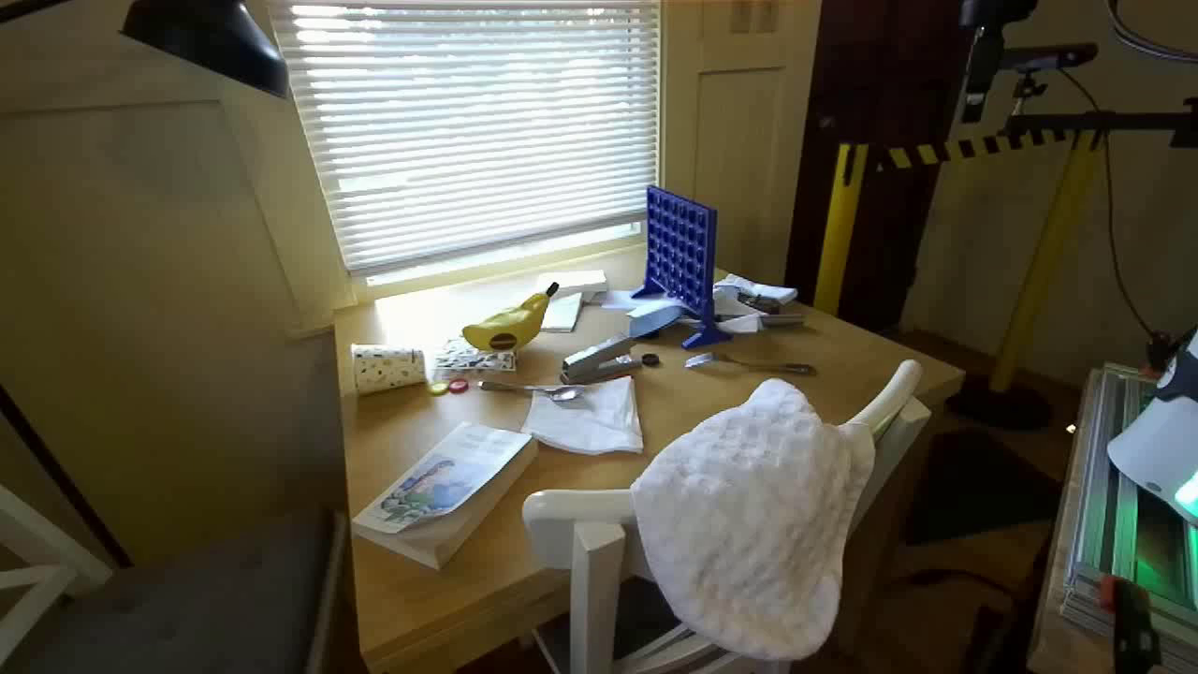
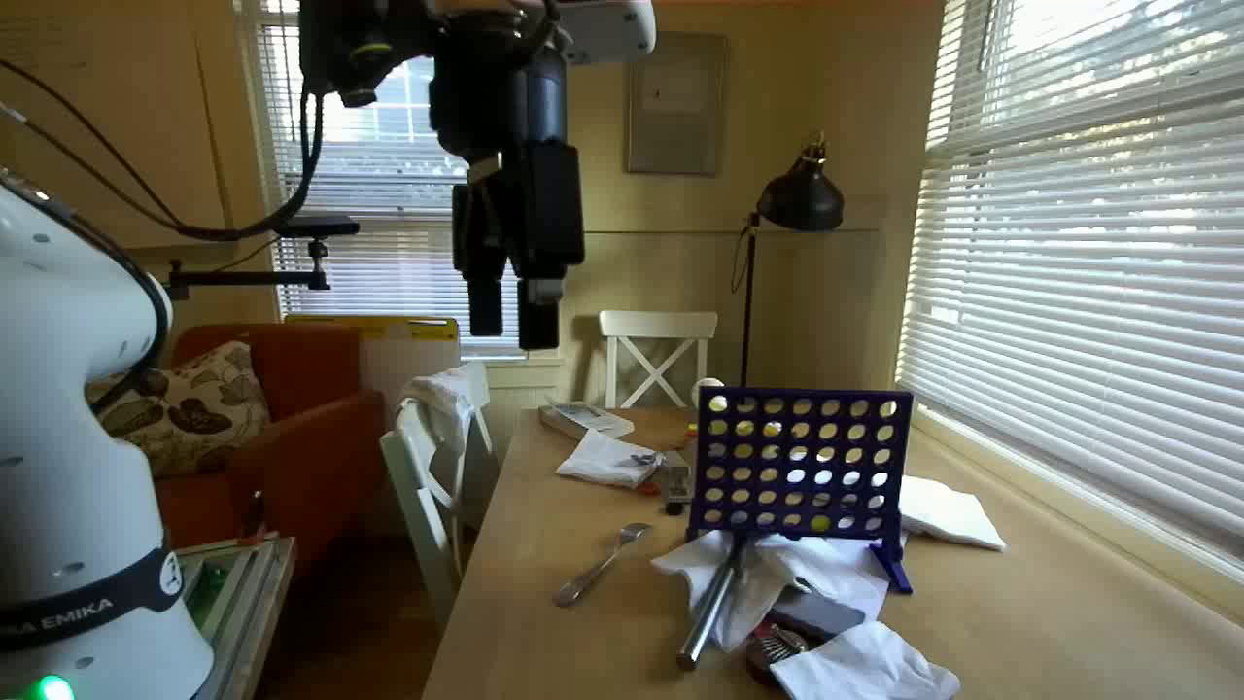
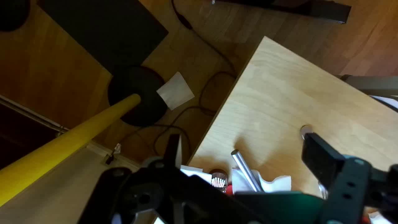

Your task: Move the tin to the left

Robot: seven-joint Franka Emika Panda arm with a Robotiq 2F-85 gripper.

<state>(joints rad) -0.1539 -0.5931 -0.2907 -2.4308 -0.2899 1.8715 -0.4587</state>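
Note:
A white speckled cylinder, which looks like the tin, lies on its side at the table's edge in an exterior view. A round white shape behind the game frame may be its end; most of it is hidden there. It is not visible in the wrist view. My gripper hangs high above the table with its fingers pointing down, far from the cylinder. It also shows at the top right of an exterior view. In the wrist view the fingers stand wide apart with nothing between them.
A blue upright game frame stands on the table. A yellow banana pouch, stapler, spoon, fork, book, napkins and a metal rod lie around. A chair with white cloth stands beside it.

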